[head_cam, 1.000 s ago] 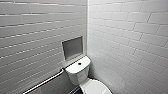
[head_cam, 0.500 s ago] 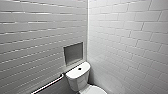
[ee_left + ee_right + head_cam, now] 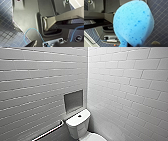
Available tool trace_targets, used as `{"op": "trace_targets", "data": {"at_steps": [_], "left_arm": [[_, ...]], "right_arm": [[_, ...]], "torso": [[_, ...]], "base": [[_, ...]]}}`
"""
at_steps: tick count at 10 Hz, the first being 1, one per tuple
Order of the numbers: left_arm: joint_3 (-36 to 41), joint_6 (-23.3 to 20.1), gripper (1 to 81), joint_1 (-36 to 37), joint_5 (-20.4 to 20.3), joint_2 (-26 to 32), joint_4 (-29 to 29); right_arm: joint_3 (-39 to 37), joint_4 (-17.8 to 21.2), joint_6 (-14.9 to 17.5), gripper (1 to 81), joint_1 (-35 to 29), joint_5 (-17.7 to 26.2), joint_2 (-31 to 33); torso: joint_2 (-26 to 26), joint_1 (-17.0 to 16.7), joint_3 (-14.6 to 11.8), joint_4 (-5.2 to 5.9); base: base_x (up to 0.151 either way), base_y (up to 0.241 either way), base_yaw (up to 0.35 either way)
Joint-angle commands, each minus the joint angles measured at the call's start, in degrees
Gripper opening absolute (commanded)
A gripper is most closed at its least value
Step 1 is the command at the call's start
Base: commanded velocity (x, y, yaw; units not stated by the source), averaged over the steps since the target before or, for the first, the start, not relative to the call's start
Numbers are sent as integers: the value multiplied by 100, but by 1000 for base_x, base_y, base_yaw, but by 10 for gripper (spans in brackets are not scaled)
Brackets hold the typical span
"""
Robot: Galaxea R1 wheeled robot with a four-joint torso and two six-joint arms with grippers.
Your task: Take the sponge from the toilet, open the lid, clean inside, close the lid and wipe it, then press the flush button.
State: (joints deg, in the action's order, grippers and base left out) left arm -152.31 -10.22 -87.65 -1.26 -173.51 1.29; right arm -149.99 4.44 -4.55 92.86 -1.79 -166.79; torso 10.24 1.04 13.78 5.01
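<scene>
Sponge (image 3: 134,23) juts lengthwise from right claw (image 3: 134,45).

The sponge (image 3: 134,23) looms large, bright blue and speckled with pores, squeezed narrow at one end in the right gripper (image 3: 134,45); behind the sponge runs dark blue tiled floor (image 3: 159,18), with a pale round fitting (image 3: 155,43) near that squeezed end

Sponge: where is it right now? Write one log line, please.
sponge: pinched in right claw, above blue floor tiles | toilet: ahead in corner | flush button: visible, untouched
</scene>
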Motion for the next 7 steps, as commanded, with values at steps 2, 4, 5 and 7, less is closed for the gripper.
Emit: {"op": "trace_targets", "data": {"at_steps": [2, 4, 5, 7], "left_arm": [[-10, 11, 811, 270, 354, -35, 29], [-18, 2, 811, 279, 345, -18, 29], [25, 2, 811, 279, 345, 9, 21], [263, -7, 811, 244, 345, 114, 3]], "right_arm": [[-99, 303, 1026, 10, -253, 443, -50], [-178, 356, 1096, 10, -447, 583, -85], [-212, 347, 1096, 10, -482, 721, -145], [182, 312, 1114, 10, -439, 680, -6]], "torso": [[0, -2, -2, 0], [0, -2, -2, 0], [0, -2, -2, 0], [0, -2, -2, 0]], "base": [[0, 0, 0], [0, 0, 0], [0, 0, 0], [0, 0, 0]]}}
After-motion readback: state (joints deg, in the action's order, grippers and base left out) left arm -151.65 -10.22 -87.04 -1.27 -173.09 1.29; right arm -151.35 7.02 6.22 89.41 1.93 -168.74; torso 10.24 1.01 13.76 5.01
